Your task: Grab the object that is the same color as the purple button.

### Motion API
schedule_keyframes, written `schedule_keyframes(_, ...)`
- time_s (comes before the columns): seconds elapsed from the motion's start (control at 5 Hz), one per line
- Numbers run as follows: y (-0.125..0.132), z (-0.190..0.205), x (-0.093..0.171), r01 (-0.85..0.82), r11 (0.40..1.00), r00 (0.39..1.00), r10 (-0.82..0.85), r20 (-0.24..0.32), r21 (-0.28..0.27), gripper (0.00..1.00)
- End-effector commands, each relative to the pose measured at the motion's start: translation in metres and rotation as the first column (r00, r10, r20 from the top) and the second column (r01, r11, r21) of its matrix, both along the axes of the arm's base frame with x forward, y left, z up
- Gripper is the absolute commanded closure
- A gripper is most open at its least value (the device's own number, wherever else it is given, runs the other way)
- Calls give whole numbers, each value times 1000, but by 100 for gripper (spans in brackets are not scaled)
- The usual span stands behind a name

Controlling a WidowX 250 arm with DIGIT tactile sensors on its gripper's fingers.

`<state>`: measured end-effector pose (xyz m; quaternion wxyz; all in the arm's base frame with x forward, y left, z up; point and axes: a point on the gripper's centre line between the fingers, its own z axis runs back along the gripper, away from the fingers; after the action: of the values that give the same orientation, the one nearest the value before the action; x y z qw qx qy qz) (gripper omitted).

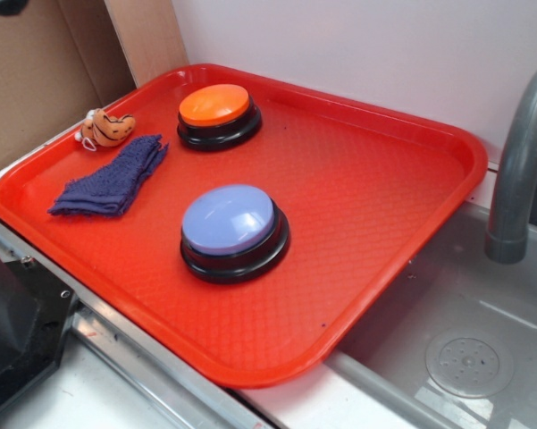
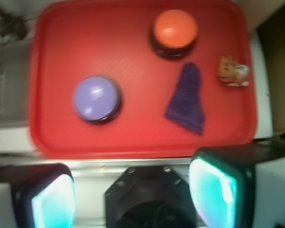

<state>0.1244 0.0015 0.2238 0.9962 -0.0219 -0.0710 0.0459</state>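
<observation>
red tray with two buttons, a cloth and a toy; end effector released above the near edge

a red tray (image 1: 402,179) lies on the worktop, partly over a grey sink (image 1: 482,313). on it sit the purple button (image 1: 230,220) near the middle and an orange button (image 1: 216,107) toward the far side, each a dome on a black round base, well apart from one another. the dark blue-purple knitted cloth (image 1: 112,177) lies flat and rumpled near the tray's left rim, between the two buttons in depth but off to their side. one narrow end of it points toward the orange button without touching it. a small orange striped plush toy (image 1: 107,127) rests just beside the cloth's far end, close to the rim.

the exterior view shows the grey faucet (image 1: 518,170) rising at the right, the sink drain (image 1: 469,360), and the cardboard (image 1: 36,71) behind the tray's left corner. the arm is not clearly seen there, only a dark shape at the lower left that cannot be identified.

the wrist view alone shows the end effector (image 2: 133,194), blurred, with its two fingers (image 2: 213,190) spread wide and nothing between them. it looks down from beyond the tray's near edge. here the cloth (image 2: 187,97) appears as a tapered wedge, its narrow tip near the orange button (image 2: 175,29), the toy (image 2: 233,71) off to its side, and the purple button (image 2: 97,98) well apart across bare tray (image 2: 57,47).
</observation>
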Motion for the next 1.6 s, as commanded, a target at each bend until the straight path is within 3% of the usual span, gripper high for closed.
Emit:
schedule_keyframes(0.0, 42, -39, 21, -142, 989, 989, 141, 35, 41, 0)
schedule_keyframes(0.2, 61, -62, 26, -239, 966, 970, 234, 62, 97, 0)
schedule_keyframes(0.4, 76, -85, 32, -298, 947, 954, 291, 71, 119, 0)
schedule_keyframes(0.8, 98, -158, 56, -408, 911, 913, 407, 27, 62, 0)
schedule_keyframes(1.0, 102, -183, 66, -424, 903, 905, 425, -3, 62, 0)
schedule_keyframes(1.2, 102, -201, 72, -438, 898, 899, 435, -48, -54, 0)
schedule_keyframes(1.4, 100, -209, 71, -451, 888, 893, 449, -38, -86, 17)
